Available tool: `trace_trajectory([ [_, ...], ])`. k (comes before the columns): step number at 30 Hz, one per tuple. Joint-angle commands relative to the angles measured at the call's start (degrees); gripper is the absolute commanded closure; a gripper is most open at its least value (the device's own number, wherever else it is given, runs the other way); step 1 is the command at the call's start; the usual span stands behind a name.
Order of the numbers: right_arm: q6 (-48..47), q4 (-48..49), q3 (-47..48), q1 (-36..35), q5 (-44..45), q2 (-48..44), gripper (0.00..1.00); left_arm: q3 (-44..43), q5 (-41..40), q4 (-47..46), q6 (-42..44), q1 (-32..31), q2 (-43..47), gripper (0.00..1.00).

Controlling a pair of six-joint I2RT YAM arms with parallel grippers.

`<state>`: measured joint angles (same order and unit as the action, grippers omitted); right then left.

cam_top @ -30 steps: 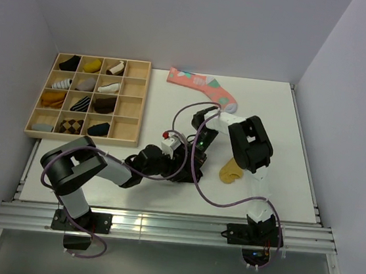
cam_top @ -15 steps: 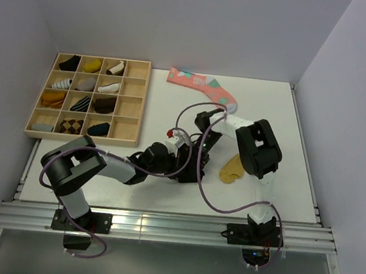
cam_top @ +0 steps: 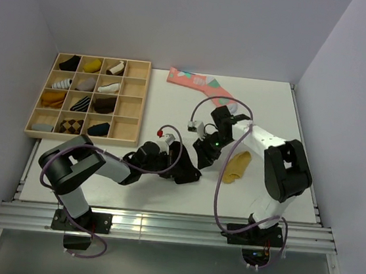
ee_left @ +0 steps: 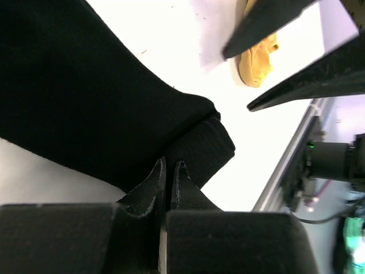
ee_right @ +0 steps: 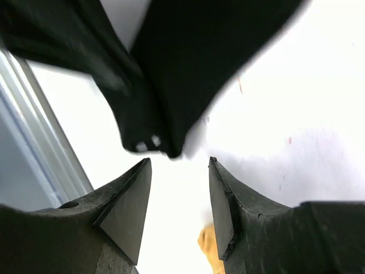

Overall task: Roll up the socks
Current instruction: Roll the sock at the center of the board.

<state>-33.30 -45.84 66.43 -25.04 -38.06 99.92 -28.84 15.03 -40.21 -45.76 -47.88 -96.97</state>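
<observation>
The black sock (ee_left: pixel 97 97) lies on the white table and fills most of the left wrist view, with a folded edge at its near end. My left gripper (ee_left: pixel 169 164) is shut on that fold. In the right wrist view the black sock (ee_right: pixel 194 57) lies just beyond my right gripper (ee_right: pixel 179 162), which is open with nothing between its fingers. The mustard sock (cam_top: pixel 236 167) lies flat to the right of both grippers and also shows as the mustard sock (ee_left: pixel 259 54). From above, my left gripper (cam_top: pixel 190 175) and right gripper (cam_top: pixel 202 156) are apart at mid-table and leave much of the black sock in view.
A long pink sock (cam_top: pixel 199 86) with teal patches lies at the back of the table. A wooden compartment tray (cam_top: pixel 129 104) holding several rolled socks stands at the left. The table's metal front rail (cam_top: pixel 159 227) runs along the near edge.
My left gripper has shut on the black sock's fold. My right gripper has opened, and its arm has swung out to the right. The left gripper has hardly moved.
</observation>
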Motion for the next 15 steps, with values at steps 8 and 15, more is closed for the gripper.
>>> trace_trajectory([
  [8,-13.35,9.01,-11.31,-0.36,1.42,-15.09,0.45,3.61,13.97,3.20,-8.64,5.60,-7.09,1.00],
  [15,-17.85,15.60,-19.57,-7.56,5.18,-26.16,0.37,2.74,20.21,5.40,-10.32,7.09,-9.82,1.00],
])
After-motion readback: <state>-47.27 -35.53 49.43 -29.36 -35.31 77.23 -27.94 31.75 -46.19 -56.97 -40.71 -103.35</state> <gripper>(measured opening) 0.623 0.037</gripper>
